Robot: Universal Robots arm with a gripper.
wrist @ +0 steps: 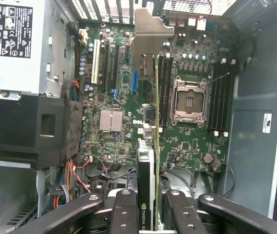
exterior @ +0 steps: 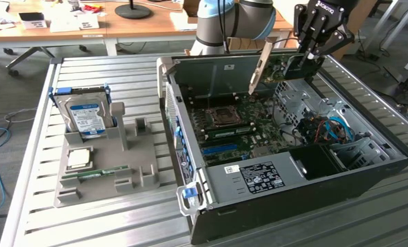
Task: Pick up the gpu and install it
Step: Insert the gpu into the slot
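End effector [exterior: 302,63] partly closed, clamped on the gpu [exterior: 271,69], which hangs edge-down above the motherboard [exterior: 242,121] in the open case [exterior: 314,190]; judgement: hold the card parallel to the expansion slots [wrist: 115,68], descend straight, no tilt.

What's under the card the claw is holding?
Under the gpu, held by the claw, lies the motherboard with its empty socket and slots. The strip right beneath the card's edge is hidden.
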